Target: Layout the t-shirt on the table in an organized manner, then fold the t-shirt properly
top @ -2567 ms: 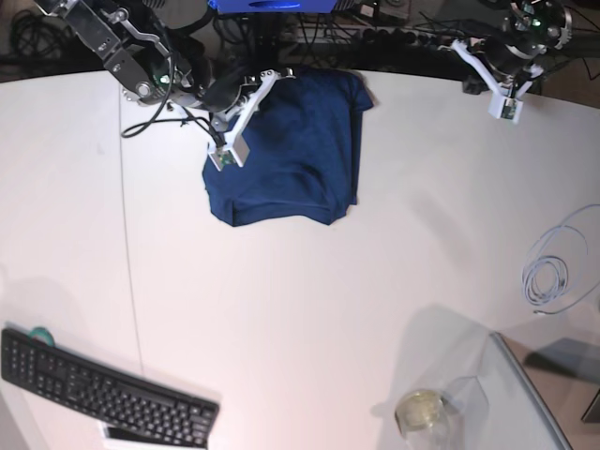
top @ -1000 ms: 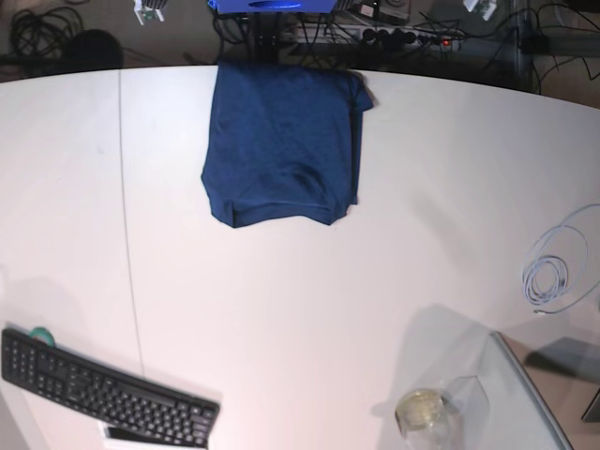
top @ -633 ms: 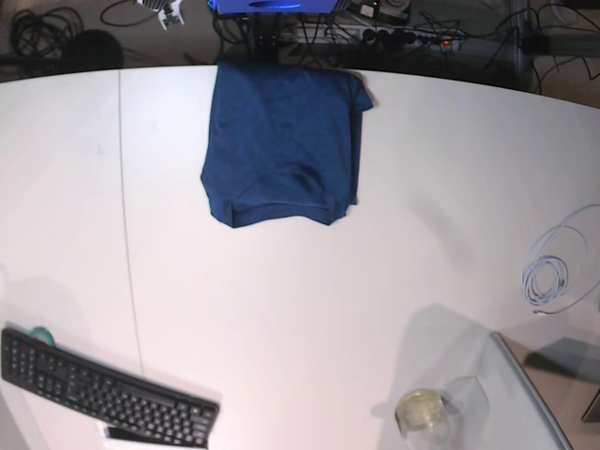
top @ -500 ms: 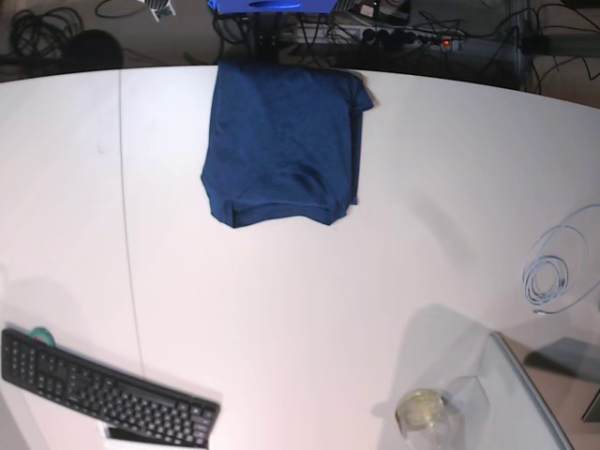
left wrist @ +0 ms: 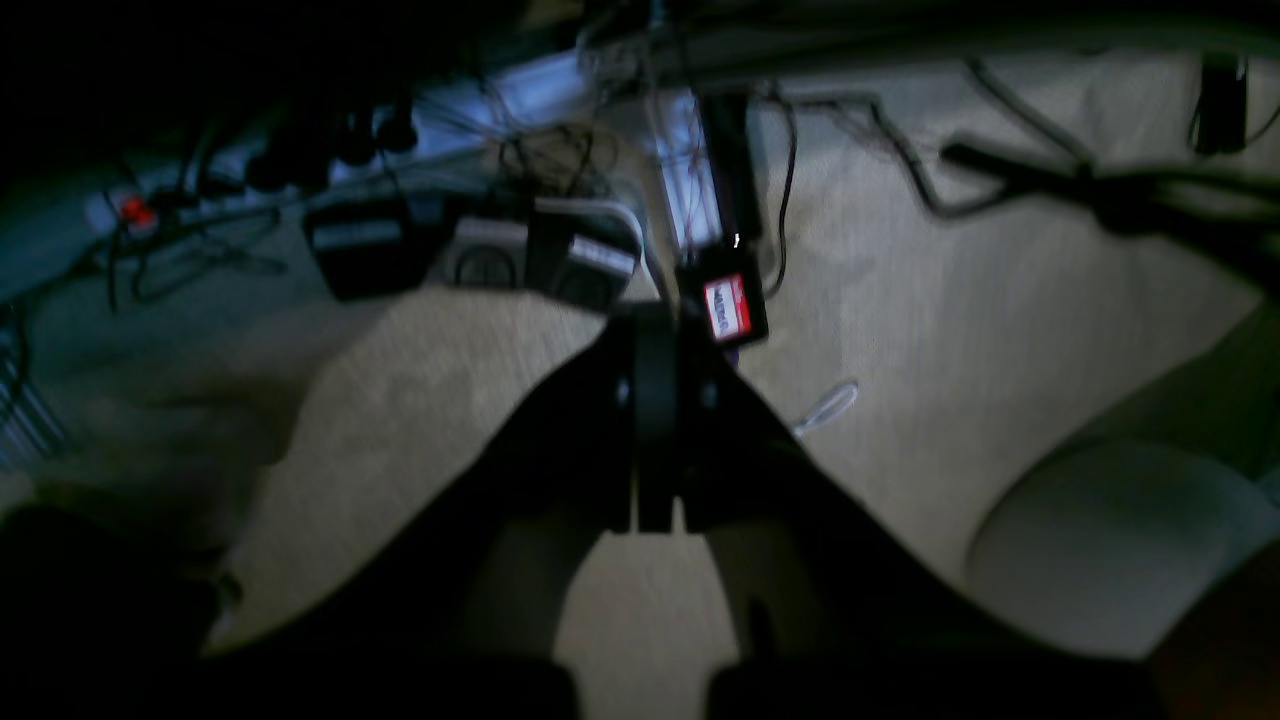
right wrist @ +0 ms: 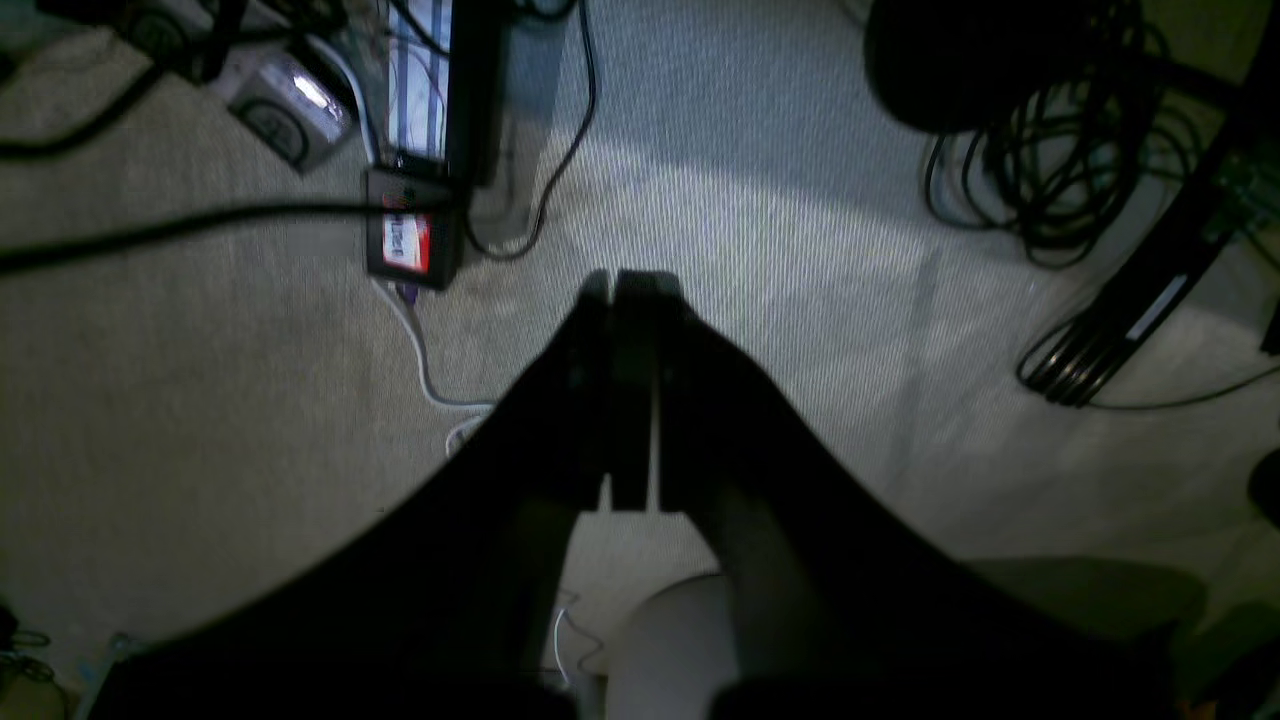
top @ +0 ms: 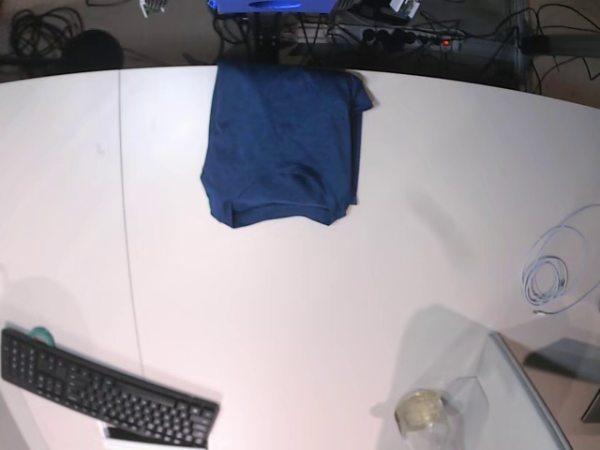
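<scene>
The dark navy t-shirt (top: 281, 141) lies folded into a compact rectangle at the far middle of the white table (top: 309, 300), its top edge at the table's far rim. Neither gripper is over the table in the base view. In the left wrist view my left gripper (left wrist: 656, 340) is shut with nothing between its dark fingers, hanging over carpet. In the right wrist view my right gripper (right wrist: 631, 300) is likewise shut and empty above the floor. The t-shirt does not show in either wrist view.
A black keyboard (top: 103, 394) lies at the near left. A coiled white cable (top: 548, 277) sits at the right edge. A glass panel (top: 530, 403) and a small yellowish jar (top: 419, 410) stand near right. Power strips and cables (right wrist: 1050, 180) cover the floor behind the table.
Both arms, which stood at the table's far edge by the t-shirt, have drawn back off the table and almost out of the base view. The t-shirt has not moved.
</scene>
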### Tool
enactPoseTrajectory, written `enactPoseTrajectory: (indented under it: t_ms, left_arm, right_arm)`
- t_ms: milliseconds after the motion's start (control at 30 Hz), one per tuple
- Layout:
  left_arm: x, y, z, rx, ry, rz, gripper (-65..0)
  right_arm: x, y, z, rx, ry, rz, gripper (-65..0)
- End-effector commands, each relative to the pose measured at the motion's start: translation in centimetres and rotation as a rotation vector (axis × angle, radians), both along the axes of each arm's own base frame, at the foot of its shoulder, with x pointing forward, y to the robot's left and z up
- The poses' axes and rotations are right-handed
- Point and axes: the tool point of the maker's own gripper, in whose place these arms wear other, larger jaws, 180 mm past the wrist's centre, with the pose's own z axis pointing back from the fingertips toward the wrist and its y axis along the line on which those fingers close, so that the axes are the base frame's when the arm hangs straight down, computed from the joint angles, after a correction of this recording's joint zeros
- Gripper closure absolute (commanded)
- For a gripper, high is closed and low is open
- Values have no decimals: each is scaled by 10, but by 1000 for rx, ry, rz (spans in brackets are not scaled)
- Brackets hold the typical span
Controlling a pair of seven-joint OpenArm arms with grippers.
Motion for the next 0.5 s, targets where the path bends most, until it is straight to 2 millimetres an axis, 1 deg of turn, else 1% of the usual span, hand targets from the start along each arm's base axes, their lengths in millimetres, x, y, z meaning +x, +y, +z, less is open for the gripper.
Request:
enactPoseTrajectory:
  t_ms: [0, 67, 200, 300, 333, 467]
  left_arm:
    - [-7, -1, 2, -7, 6, 2, 0]
    - [-9, 1, 2, -5, 12, 3, 0]
    - [-8, 6, 2, 3, 9, 0, 0]
    - [0, 6, 1, 5, -5, -1, 0]
    - [1, 6, 1, 5, -7, -1, 0]
    - [10, 6, -1, 7, -15, 1, 0]
  right_arm:
    - [-5, -2, 1, 2, -1, -2, -6]
    - [-5, 0, 1, 8, -3, -3, -6]
    - [-4, 1, 1, 9, -5, -3, -6]
    - [2, 1, 1, 9, -14, -3, -6]
    - [9, 1, 0, 9, -25, -3, -6]
    - [14, 0, -1, 10, -31, 6, -6]
